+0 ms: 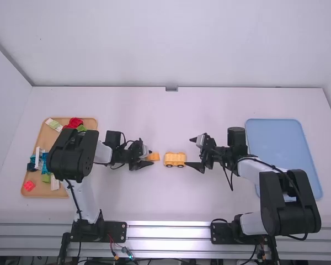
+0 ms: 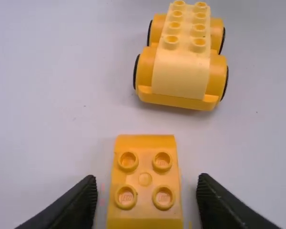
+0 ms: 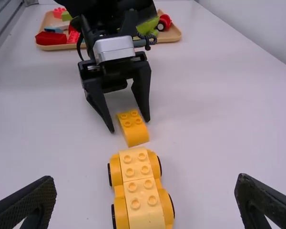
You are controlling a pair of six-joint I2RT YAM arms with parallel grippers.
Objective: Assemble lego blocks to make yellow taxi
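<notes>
The left end effector (image 1: pixel 150 156) stands open around the four-studded yellow block (image 2: pixel 145 179), one finger on each side with a gap in the left wrist view, gripping nothing; the block lies on the table (image 1: pixel 154 199), studs up, just beside the wheeled yellow car (image 1: pixel 175 159), apart from it; pale yellow bricks top the car; the right end effector (image 1: pixel 190 151) is wide open and empty, near the car's other end; a wooden tray (image 1: pixel 44 138) of mixed blocks sits by the left arm, a blue tray (image 1: pixel 276 143) by the right.
</notes>
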